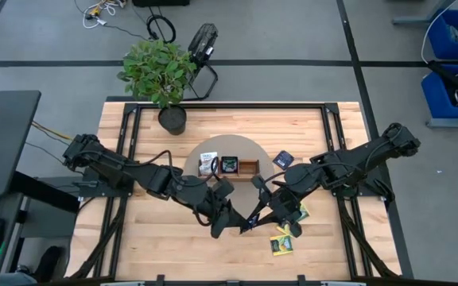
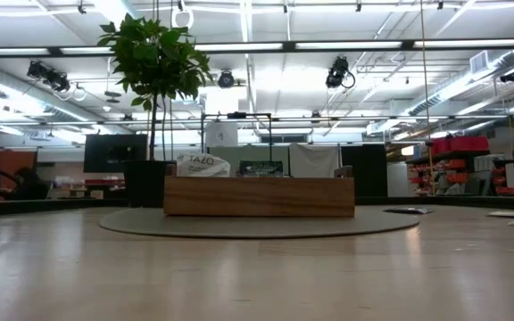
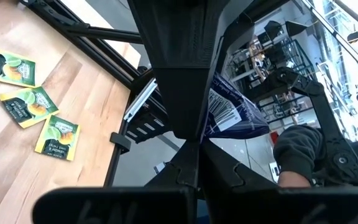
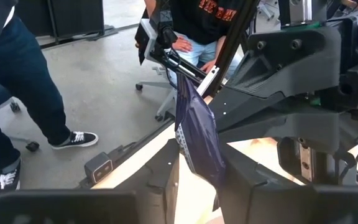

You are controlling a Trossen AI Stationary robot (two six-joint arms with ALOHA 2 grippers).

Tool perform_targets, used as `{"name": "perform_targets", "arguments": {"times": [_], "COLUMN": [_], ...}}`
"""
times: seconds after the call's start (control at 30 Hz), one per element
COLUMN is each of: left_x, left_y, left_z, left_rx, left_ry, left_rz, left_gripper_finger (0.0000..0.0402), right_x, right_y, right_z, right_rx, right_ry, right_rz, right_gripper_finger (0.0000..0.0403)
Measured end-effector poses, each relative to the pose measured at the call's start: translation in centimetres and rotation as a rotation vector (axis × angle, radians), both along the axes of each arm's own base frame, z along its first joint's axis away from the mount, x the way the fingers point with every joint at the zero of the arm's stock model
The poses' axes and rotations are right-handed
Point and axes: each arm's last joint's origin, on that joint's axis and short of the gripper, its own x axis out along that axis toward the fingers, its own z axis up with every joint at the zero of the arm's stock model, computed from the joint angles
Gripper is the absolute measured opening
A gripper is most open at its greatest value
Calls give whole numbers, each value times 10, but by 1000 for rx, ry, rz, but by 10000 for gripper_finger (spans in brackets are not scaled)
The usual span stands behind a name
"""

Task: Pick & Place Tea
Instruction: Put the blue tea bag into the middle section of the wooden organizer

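Note:
A dark blue tea packet [image 4: 199, 127] hangs in the air between my two grippers, over the table's near middle [image 1: 247, 223]. My left gripper [image 1: 233, 226] comes at it from the left and my right gripper [image 1: 256, 216] from the right; the left is shut on it, the right is still closing. The left wrist view shows its barcode face [image 3: 232, 113]. Another dark blue packet [image 1: 283, 158] lies flat by the round mat. Three yellow-green packets [image 3: 27, 104] lie flat on the wood near the right arm [image 1: 283, 245]. The low view shows neither gripper. My left gripper holds the dark blue packet by its upper end [image 4: 183, 86], pinched between its two fingers; the right gripper hides that spot in the left wrist view. My right gripper is closing on the same packet at its lower end [image 4: 205, 169], which is between its two fingers. The packet is lifted clear of the table and runs slanting from one gripper to the other.
The brown wooden tray [image 1: 249, 167] stands on a round grey mat [image 1: 213, 147], with packets in two compartments [image 2: 202, 165]. A potted plant [image 1: 159, 71] stands at the far edge. People stand and sit beyond the near edge [image 4: 17, 93]. Bare wood lies left of the grippers.

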Motion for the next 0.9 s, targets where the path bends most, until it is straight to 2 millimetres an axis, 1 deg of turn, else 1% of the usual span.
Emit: {"name": "perform_targets", "arguments": {"times": [0.2,0.27,0.33,0.6,0.77,0.9], "left_x": [0,0,0,-2,-3,-9], "left_y": [0,0,0,-5,-8,-12], "left_z": [0,0,0,1,1,6], "left_rx": [15,15,16,52,73,111], "left_ry": [-6,-6,-6,-28,-42,-73], "left_rz": [-9,-12,-13,-40,-54,-54], "left_gripper_finger": [15,20,34,109,146,163], "right_x": [0,0,0,-2,-2,-3], "right_y": [0,0,0,0,0,0], "right_z": [0,0,0,-1,-1,1], "right_rx": [-2,-2,-2,18,20,61], "right_ry": [0,0,0,26,30,53], "right_rz": [3,4,4,21,17,5], "right_gripper_finger": [86,81,73,30,26,26]}}
